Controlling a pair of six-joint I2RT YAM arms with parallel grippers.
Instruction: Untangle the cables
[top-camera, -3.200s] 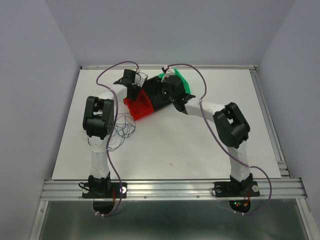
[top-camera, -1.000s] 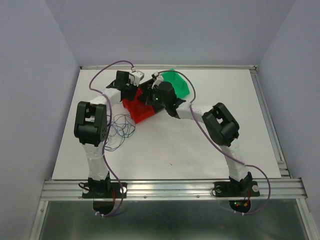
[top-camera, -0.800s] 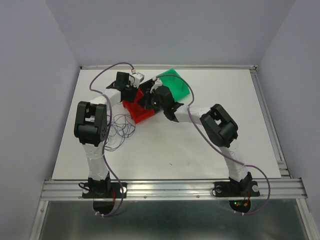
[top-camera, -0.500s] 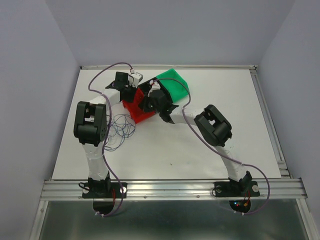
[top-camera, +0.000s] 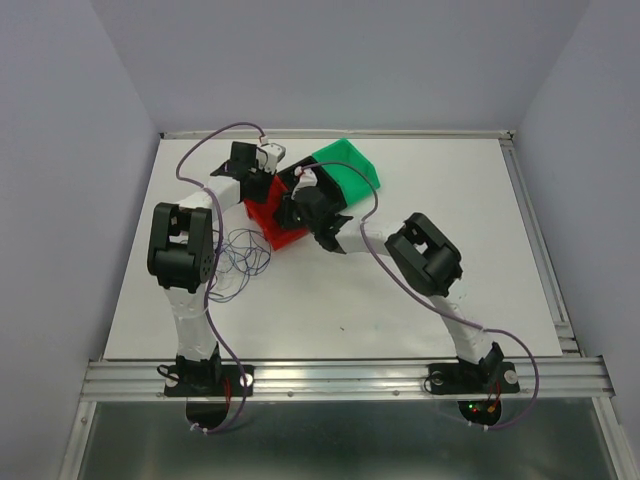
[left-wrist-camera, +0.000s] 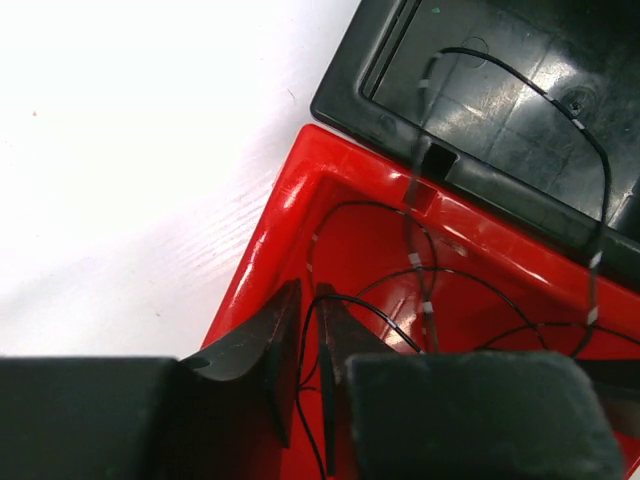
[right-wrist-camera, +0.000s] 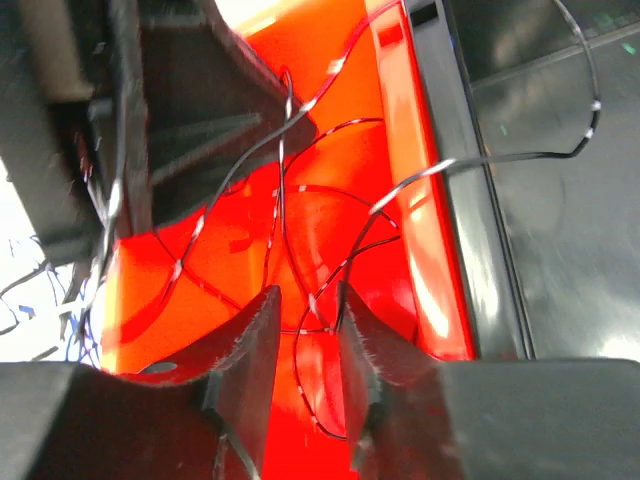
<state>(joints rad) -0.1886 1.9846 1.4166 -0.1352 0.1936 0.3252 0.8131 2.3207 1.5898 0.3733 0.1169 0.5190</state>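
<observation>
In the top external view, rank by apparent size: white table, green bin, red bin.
1. White table, clearly largest.
2. Green bin and red bin look alike; the red one is partly hidden, so unranked.

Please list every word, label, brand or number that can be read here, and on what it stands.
None: no readable text shows on the red bin, the black bin, the green bin or the table. Round moulded marks inside the black bin hold nothing legible.
</observation>
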